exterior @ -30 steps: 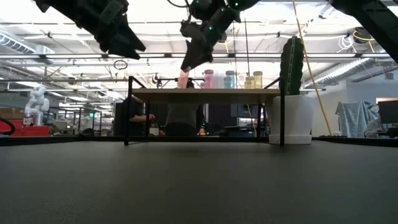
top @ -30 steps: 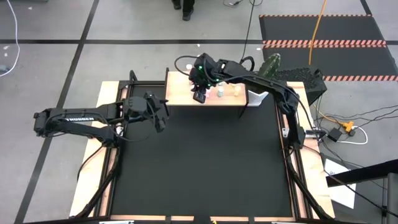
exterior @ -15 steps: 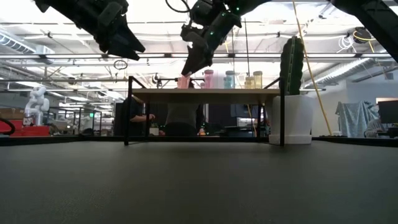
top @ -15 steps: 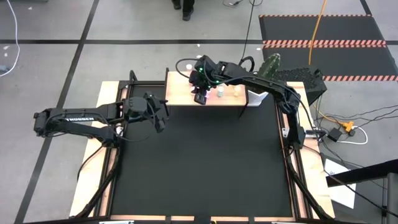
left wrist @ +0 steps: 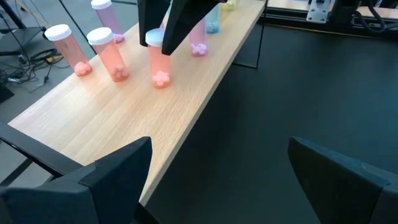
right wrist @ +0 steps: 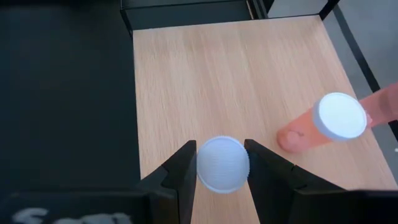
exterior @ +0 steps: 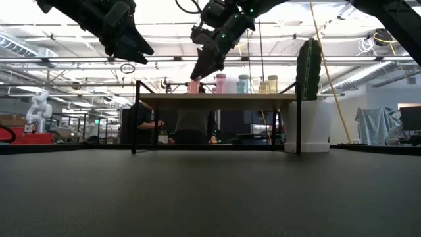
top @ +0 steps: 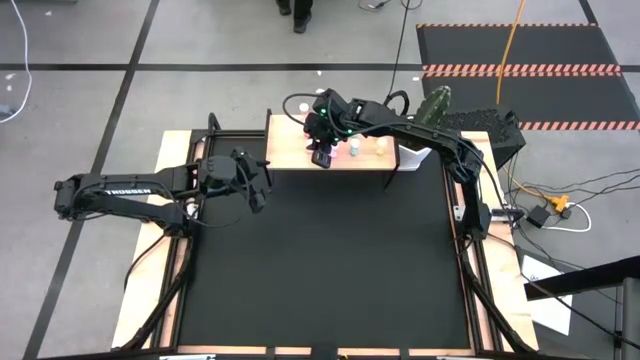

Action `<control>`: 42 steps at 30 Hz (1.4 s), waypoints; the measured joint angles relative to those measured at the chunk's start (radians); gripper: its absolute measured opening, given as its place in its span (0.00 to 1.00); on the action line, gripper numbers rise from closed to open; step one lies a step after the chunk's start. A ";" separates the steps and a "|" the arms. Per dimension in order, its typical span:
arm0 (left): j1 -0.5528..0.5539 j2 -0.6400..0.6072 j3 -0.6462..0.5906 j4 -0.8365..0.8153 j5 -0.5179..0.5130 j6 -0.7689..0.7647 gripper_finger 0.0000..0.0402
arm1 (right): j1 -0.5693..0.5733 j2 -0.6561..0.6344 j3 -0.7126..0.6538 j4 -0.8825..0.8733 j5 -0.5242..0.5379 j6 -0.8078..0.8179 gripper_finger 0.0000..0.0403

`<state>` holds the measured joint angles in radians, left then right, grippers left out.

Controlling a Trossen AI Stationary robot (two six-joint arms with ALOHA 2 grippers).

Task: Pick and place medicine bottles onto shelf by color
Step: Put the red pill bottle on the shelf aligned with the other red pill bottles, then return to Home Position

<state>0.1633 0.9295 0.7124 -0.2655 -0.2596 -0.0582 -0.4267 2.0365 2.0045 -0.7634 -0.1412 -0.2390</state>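
Note:
The shelf [top: 290, 150] is a light-wood board on black legs at the table's far edge. My right gripper [right wrist: 222, 186] is above its left part, shut on a pink medicine bottle [left wrist: 160, 62] with a white cap. Two more pink bottles [left wrist: 68, 50] [left wrist: 109, 53] stand on their bases on the board to its left. Pink, teal and yellowish bottles [exterior: 243, 83] stand to its right. My left gripper [top: 258, 185] hangs open over the black table, near the shelf's left end, holding nothing. My right gripper pinches the pink bottle's white cap [right wrist: 222, 163] between its two fingers, one on each side of the round rim. The fingers [left wrist: 177, 25] come from above, slanting down toward the left. The bottle stands upright below them, and its bottom [left wrist: 161, 78] meets the shelf board.
A green cactus [exterior: 307, 69] in a white pot [exterior: 309, 125] stands just right of the shelf. The black mat [top: 320, 260] stretches from the shelf to the near edge. People and workshop gear show beyond the table in the low view.

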 joint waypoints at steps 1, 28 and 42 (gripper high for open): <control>0.000 0.000 0.000 0.000 0.000 0.000 0.94 | 0.000 0.000 0.000 0.001 -0.011 0.000 0.28; -0.001 0.000 0.000 -0.001 0.000 -0.011 0.94 | -0.008 0.004 -0.003 0.061 -0.019 0.037 0.49; 0.000 -0.001 -0.001 0.044 0.000 -0.010 0.94 | -0.011 -0.103 -0.002 0.086 -0.017 0.078 0.49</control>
<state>0.1631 0.9287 0.7116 -0.2215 -0.2595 -0.0681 -0.4374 1.9340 2.0023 -0.6777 -0.1581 -0.1606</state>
